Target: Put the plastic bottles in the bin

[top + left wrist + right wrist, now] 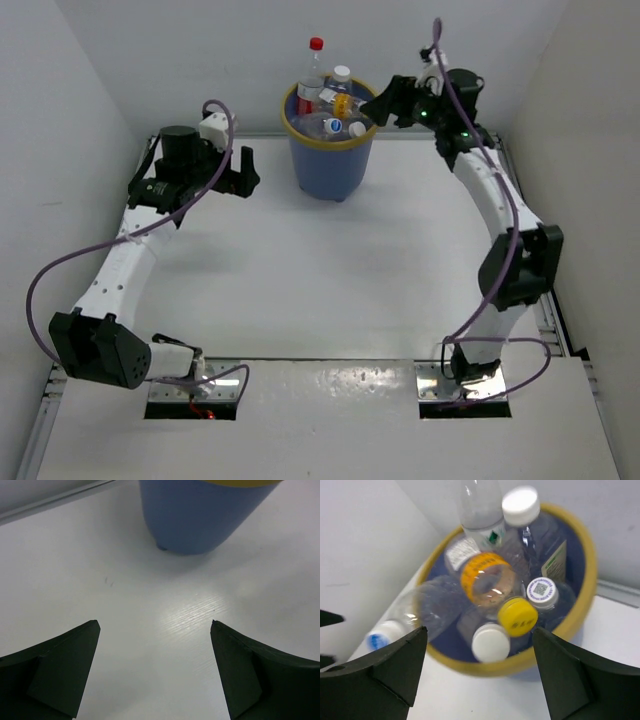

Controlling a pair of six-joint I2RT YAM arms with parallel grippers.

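Left claw (155, 625) gapes empty over the tabletop (150, 590); right claw (479, 631), spread wide and empty, hovers above the plastic bottles (485, 577) heaped in the bin (588, 580). One clear bottle (420, 611) lies over its yellow rim; a brush from that claw could spill it.

Bottles (342, 103): six, all at the bin (330, 165). From the right wrist: tall bottle (479, 510) at 12 o'clock, white-cap bottle (521, 505) at 1, printed-cap bottle (542, 591) at 3, yellow-cap bottle (517, 616) centre, second white-cap bottle (490, 642) at 6, blue-cap bottle (380, 641) at 8. Bins: one. Arms: two, left arm (120, 270), right arm (490, 190). Grippers: two, left gripper (155, 625), right gripper (479, 628). Table (300, 300): one.
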